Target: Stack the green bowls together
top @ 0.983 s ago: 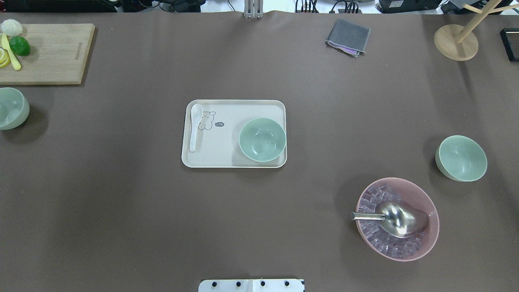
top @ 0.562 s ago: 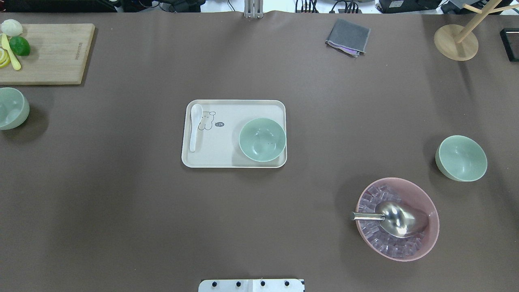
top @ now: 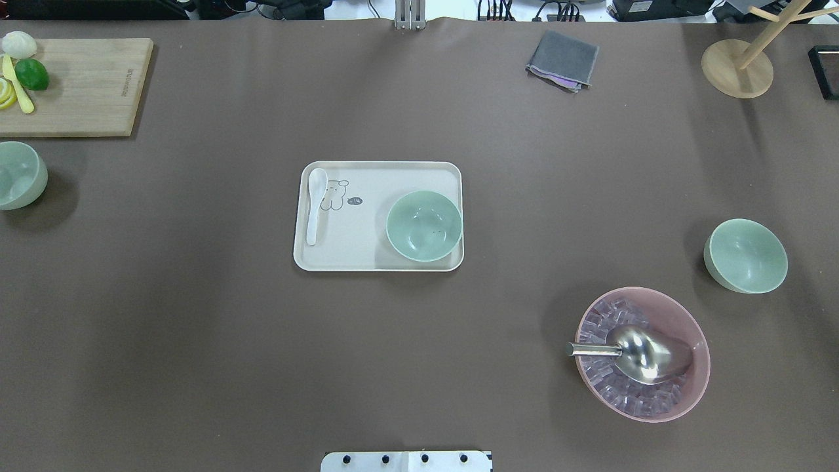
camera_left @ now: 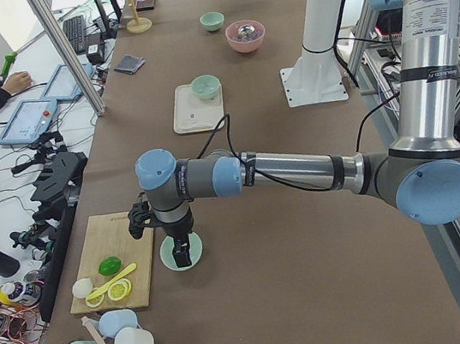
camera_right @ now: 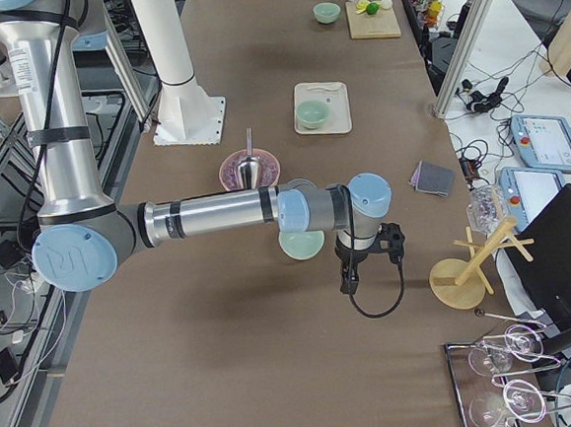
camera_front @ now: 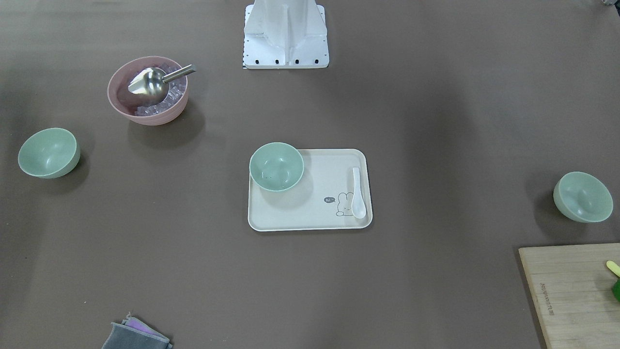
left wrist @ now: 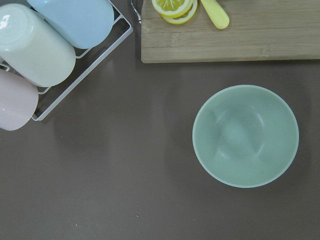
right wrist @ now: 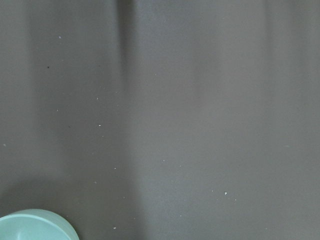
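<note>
Mint-green round plastic bowls stand well apart on the brown worktop: centre bowl on a cream tray, left-end bowl under the left arm, right-end bowl beside the right arm. State of the jaws: cannot tell. Advisable: descend squarely, pinch one wall, lift straight.

The tray bears a speech bubble reading "hi".

The brown table carries a tray, cutting board, cloth, pink bowl and three green bowls.
</note>
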### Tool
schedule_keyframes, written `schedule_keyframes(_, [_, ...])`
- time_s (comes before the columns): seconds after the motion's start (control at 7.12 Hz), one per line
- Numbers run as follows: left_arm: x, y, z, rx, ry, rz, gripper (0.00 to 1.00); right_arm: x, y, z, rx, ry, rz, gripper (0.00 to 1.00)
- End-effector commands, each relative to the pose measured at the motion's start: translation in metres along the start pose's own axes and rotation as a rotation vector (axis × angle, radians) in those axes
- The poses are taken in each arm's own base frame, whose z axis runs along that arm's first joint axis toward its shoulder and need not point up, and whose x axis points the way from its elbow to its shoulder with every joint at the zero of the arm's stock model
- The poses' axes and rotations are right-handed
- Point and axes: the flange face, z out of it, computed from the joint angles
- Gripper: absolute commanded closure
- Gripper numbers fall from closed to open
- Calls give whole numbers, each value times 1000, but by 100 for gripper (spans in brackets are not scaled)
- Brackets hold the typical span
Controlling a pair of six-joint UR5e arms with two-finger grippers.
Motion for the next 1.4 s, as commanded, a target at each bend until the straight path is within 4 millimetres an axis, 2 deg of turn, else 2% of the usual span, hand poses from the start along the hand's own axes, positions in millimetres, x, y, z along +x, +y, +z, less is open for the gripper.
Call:
schedule_keyframes(0.0, [3, -4, -3, 57, 5, 45, 2, 0, -1, 1, -2, -1, 4, 0])
schedule_keyframes(0.14, [4, -4, -4, 60, 5, 48, 2, 2, 0, 2, -4, 1, 6, 0])
schedule_keyframes(0.42, [-7, 5, 9, 44, -2, 35, 2, 1, -1, 1, -3, -1, 7, 0])
schedule_keyframes(0.98, [-9, 5, 11, 37, 4, -4, 2, 0, 0, 0, -1, -1, 6, 0])
schedule_keyframes(1.26, [-9, 5, 14, 38, 17, 0, 2, -14, -5, -11, 19, -21, -5, 0])
